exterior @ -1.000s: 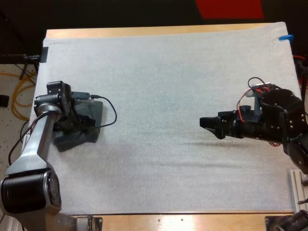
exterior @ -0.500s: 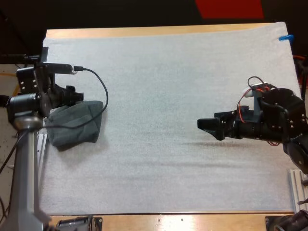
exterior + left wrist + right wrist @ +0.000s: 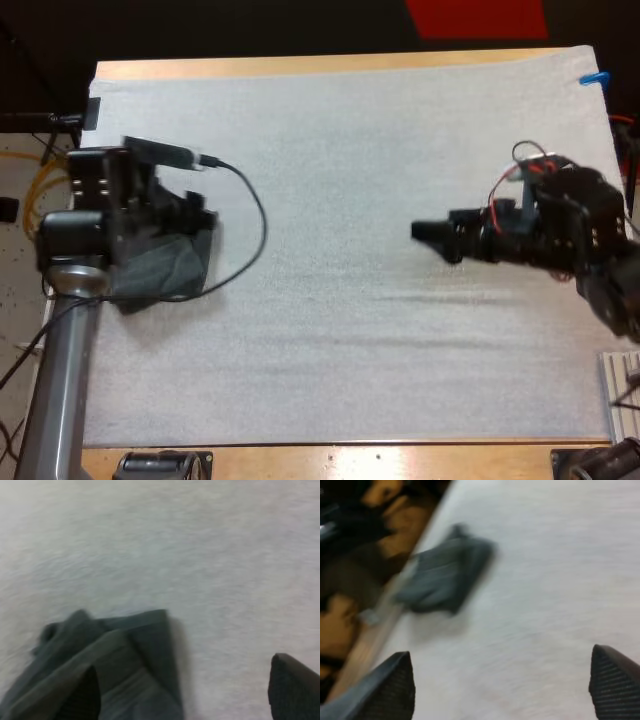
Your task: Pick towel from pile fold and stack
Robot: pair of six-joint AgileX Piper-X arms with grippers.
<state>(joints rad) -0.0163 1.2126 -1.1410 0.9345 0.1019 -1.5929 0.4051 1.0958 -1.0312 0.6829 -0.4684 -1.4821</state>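
- The dark grey-green towel lies bunched at the left edge of the white mat, partly under my left arm.
- My left gripper hovers over the towel with its fingers spread wide apart. One finger is over the cloth, the other over bare mat beside it.
- My right gripper hangs over the mat's right half, well apart from the towel and pointing toward it. Its fingers are parted and hold nothing.

Left arm: a silver-grey tube with black wrist. Right gripper: black, with ribbed fingers.
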